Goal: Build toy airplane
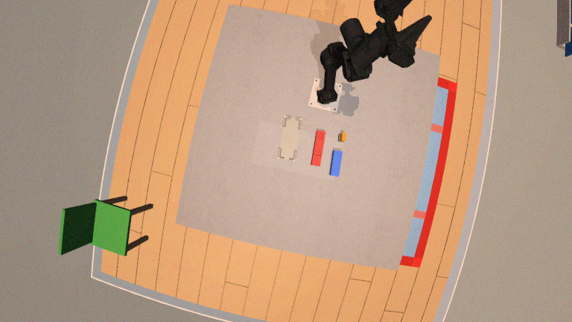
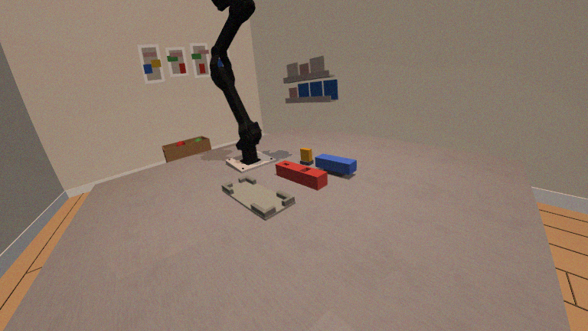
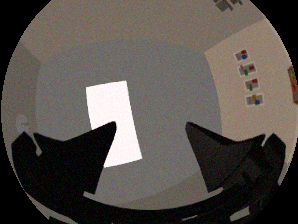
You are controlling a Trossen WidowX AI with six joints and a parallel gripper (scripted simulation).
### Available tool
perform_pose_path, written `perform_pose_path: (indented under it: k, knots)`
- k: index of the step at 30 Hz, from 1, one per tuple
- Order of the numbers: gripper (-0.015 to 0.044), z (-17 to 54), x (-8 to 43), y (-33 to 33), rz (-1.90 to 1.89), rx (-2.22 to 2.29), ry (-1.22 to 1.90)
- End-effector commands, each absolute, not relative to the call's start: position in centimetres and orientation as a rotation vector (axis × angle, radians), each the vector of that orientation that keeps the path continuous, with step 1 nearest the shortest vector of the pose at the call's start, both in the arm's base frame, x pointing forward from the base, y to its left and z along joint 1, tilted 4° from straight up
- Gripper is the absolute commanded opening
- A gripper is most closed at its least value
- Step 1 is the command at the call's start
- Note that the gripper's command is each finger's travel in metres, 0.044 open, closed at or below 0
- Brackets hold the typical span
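Note:
The beige jig cradle (image 1: 289, 140) (image 2: 256, 195) lies with nothing in it, raised brackets at its corners. The red fuselage (image 1: 316, 159) (image 2: 301, 177) lies beside it, its two dark sockets facing up. The blue wing (image 1: 336, 163) (image 2: 334, 165) lies flat on the fuselage's far side from the cradle; its underside and tab are hidden. The small orange tail fin (image 1: 342, 136) (image 2: 305, 155) stands upright on a small dark base; its tab is hidden. My gripper (image 3: 151, 125) is open and empty, raised high and well away from all the parts, its fingers pointing upward toward the ceiling.
The arm's white base plate (image 1: 312, 102) (image 2: 238, 165) is near the cradle and fuselage. A red-edged blue panel (image 1: 430, 164) runs along one side of the mat. A green chair (image 1: 112, 226) stands off the opposite side. A wooden bin (image 2: 187, 149) is by the wall.

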State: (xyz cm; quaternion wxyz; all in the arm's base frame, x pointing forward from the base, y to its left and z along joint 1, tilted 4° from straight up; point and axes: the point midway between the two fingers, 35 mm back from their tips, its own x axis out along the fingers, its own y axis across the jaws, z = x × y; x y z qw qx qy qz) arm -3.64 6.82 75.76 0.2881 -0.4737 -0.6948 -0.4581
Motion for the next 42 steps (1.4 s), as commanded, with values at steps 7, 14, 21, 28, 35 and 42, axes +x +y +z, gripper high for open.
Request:
perform_pose_path:
  k: [7,14,21,28,35,42]
  knots:
    - [0.0440,75.7,1.1,8.3,-0.925,-1.276,-1.801]
    - [0.0440,74.1,11.3,10.6,-0.445,-1.271,-1.549]
    - [0.0440,69.0,22.0,12.1,-0.034,-1.173,-1.169]
    - [0.0440,61.1,30.8,12.0,0.228,-1.007,-0.735]
    - [0.0440,50.9,36.7,10.6,0.373,-0.797,-0.266]
    - [0.0440,39.7,38.8,8.3,0.404,-0.562,0.219]
